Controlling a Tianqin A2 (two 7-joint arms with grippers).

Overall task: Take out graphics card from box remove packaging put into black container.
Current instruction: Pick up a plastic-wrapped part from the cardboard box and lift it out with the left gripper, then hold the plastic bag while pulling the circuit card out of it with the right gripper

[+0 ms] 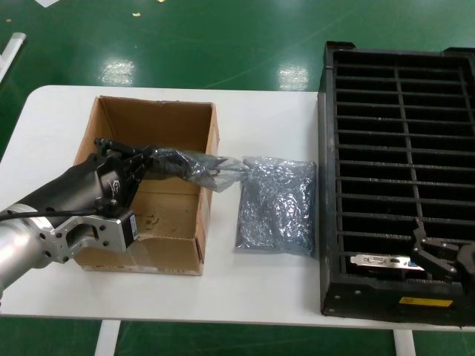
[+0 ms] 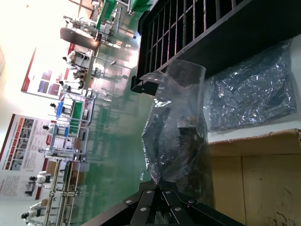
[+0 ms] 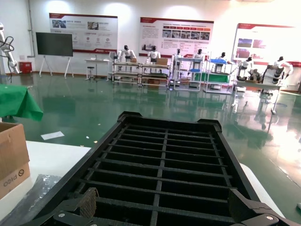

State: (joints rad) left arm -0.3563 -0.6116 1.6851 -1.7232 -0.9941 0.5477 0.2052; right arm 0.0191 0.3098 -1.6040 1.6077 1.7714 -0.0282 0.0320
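Reaching over the brown cardboard box (image 1: 152, 174), the left gripper (image 1: 148, 153) was clamped on the near end of an empty bag, holding it clear of the surface above the box's right-hand wall. In the left wrist view the crinkled translucent packaging (image 2: 176, 127) hung out from between the fingers with no card inside it; the card was already out of the bag. The box itself stood on the left part of the white surface (image 1: 252, 289), open at the top, with its interior in plain view.

Just beside the box, on its right, a second antistatic bag (image 1: 276, 205) lay flat on the surface, grey-silver and wrinkled. It sat between the box and the black container (image 1: 401, 178), near both, touching neither as far as the head view allowed me to judge.

The black container occupied the right side of the surface, its many narrow slots running across it and a small yellow label (image 1: 425, 302) on the front rim. One graphics card's silver bracket (image 1: 380, 260) showed in the frontmost slot, with small ports along it.

The right gripper (image 1: 438, 259) was positioned over that front right corner of the container, close to the bracket. Its fingers (image 3: 87, 201) stood apart with nothing between them, as the right wrist view showed, looking along the slotted crate.
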